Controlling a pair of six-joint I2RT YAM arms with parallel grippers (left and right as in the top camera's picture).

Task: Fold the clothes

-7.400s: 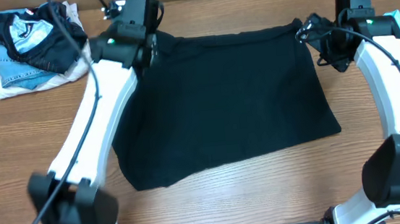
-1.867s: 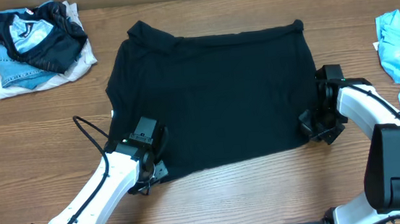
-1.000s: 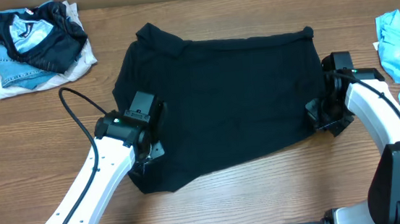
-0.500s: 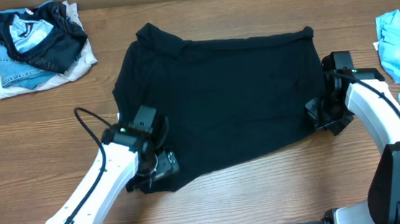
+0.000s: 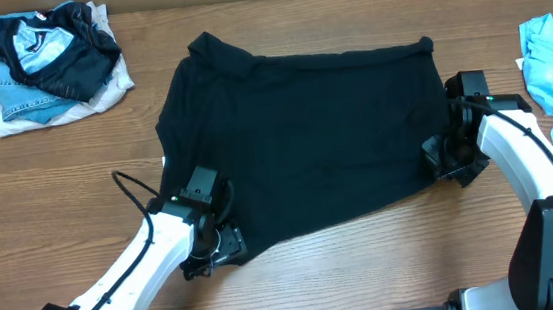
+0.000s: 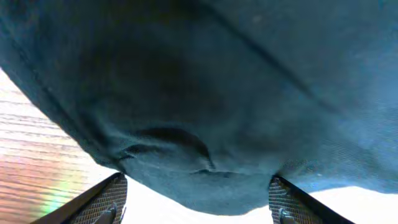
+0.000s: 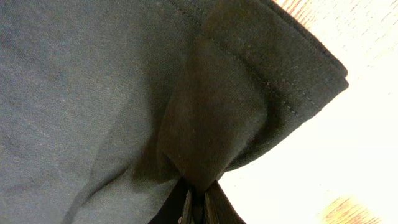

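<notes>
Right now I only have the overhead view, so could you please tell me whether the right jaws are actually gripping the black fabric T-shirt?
Observer: Yes. In the right wrist view, the right jaws are shut on a pinched fold of the black fabric T-shirt, close to its stitched edge.
Operator: Thank you. And the left jaws?
Observer: In the left wrist view, the left jaws stand wide open. The shirt's edge sags between them, unclamped.
</notes>
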